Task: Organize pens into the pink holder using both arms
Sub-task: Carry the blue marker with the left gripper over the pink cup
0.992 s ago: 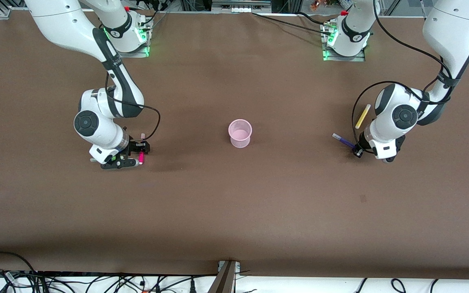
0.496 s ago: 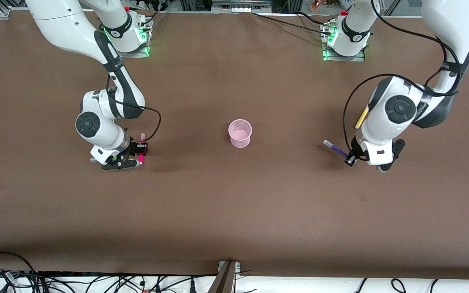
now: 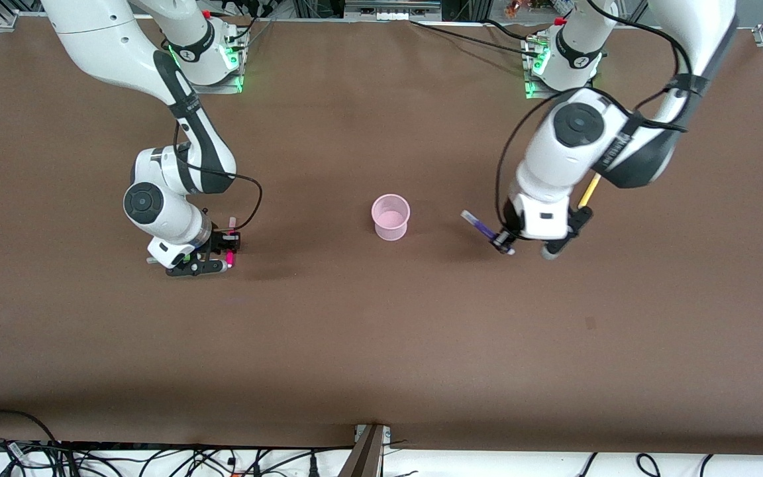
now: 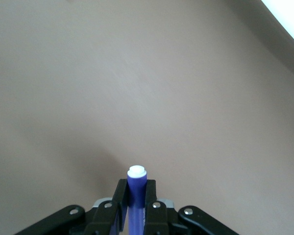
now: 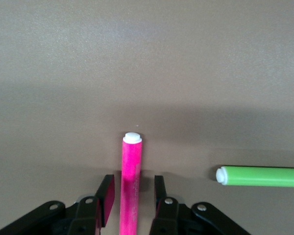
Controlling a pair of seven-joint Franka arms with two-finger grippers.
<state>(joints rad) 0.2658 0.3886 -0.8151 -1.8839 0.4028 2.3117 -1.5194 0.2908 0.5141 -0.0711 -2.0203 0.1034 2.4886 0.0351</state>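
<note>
The pink holder [image 3: 391, 216] stands upright at mid-table. My left gripper [image 3: 505, 244] [image 4: 135, 188] is shut on the dark purple pen [image 3: 481, 228] [image 4: 136, 172] and holds it tilted over the table, beside the holder toward the left arm's end. The yellow pen [image 3: 589, 192] lies on the table, partly hidden by the left arm. My right gripper [image 3: 222, 254] [image 5: 133, 180] is down at the table, open, and straddles the magenta pen [image 3: 229, 257] [image 5: 131, 161] with a gap on each side. The green pen [image 5: 262, 176] lies beside it.
The brown table [image 3: 381, 344] is bare on its half nearer the front camera. Both arm bases [image 3: 209, 59] [image 3: 563, 66] stand along its farther edge. Cables [image 3: 156, 457] lie off the table's near edge.
The left arm has lifted the purple pen off the table and carried it toward the holder. The right gripper's jaws have narrowed around the magenta pen; that arm has stayed in place.
</note>
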